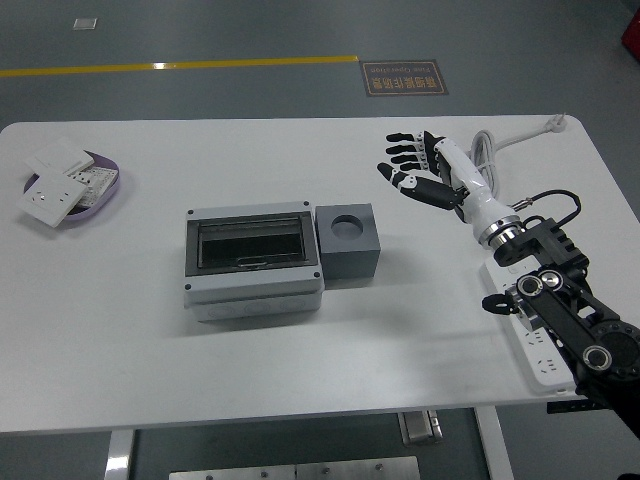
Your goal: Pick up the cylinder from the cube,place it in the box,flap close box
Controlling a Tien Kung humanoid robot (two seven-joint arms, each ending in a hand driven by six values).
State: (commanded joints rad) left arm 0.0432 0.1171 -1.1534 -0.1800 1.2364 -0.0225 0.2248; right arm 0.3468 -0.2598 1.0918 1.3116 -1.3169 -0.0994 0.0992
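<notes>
Right hand [418, 168] hovering empty with fingers spread, up and right of the cube [347, 241] whose round socket shows no cylinder, box [254, 260] touching the cube's left side, lid apparently down.

White table [150, 380]; light grey box [254, 262] with a dark smoky flap; dark grey cube [347, 255]; lilac tray [108, 188]; white hand [425, 170], black fingertips.
</notes>
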